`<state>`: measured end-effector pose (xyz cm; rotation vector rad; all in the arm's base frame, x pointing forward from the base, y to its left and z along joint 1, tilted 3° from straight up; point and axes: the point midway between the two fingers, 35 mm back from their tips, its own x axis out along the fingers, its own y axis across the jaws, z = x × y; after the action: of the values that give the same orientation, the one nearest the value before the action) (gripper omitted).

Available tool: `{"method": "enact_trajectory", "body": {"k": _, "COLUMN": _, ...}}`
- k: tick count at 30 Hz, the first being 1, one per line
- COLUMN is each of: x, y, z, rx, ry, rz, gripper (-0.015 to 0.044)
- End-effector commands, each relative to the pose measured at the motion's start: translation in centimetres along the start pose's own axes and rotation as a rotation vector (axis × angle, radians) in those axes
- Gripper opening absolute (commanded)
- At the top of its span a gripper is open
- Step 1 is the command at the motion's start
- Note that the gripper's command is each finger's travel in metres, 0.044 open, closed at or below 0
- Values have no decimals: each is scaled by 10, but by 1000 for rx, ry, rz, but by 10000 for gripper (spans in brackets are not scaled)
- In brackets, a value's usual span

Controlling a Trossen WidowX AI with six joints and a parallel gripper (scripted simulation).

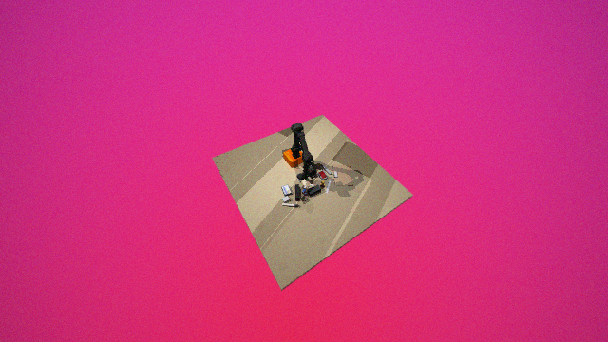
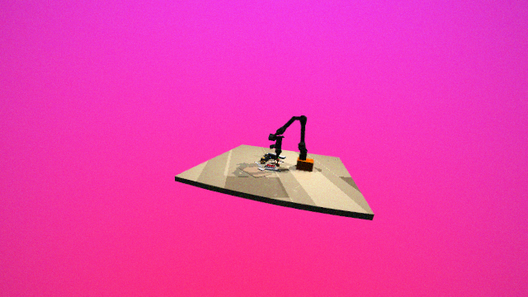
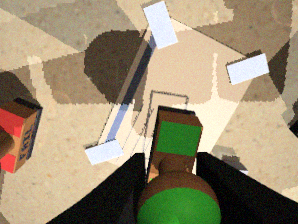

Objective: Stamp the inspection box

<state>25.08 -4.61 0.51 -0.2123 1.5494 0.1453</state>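
My gripper (image 3: 170,161) (image 2: 278,156) is shut on the stamp with the green knob (image 3: 179,205) and a brown block with a green top patch. The block covers part of the outlined inspection box (image 3: 170,93) on the pale card (image 3: 192,55). The box's far end shows beyond the block. The stamp's underside is hidden, and I cannot tell whether it touches the card. No print shows on the visible part of the box. A small dark red pad (image 1: 323,175) (image 2: 270,166), apparently the ink pad, lies beside the gripper in the top and exterior views.
A red stamp (image 3: 15,132) lettered FAIL stands left of the card. White tabs (image 3: 160,25) (image 3: 247,68) (image 3: 104,151) lie at the card's corners. Black blocks (image 1: 297,192) (image 1: 314,191) and a pale case (image 1: 286,190) lie near the arm. Shadows cross the bench.
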Motion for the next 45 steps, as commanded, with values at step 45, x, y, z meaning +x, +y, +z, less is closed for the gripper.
{"method": "enact_trajectory", "body": {"k": 45, "x": 27, "y": 1, "z": -4, "rx": -5, "ry": 0, "rz": 2, "gripper": 0}}
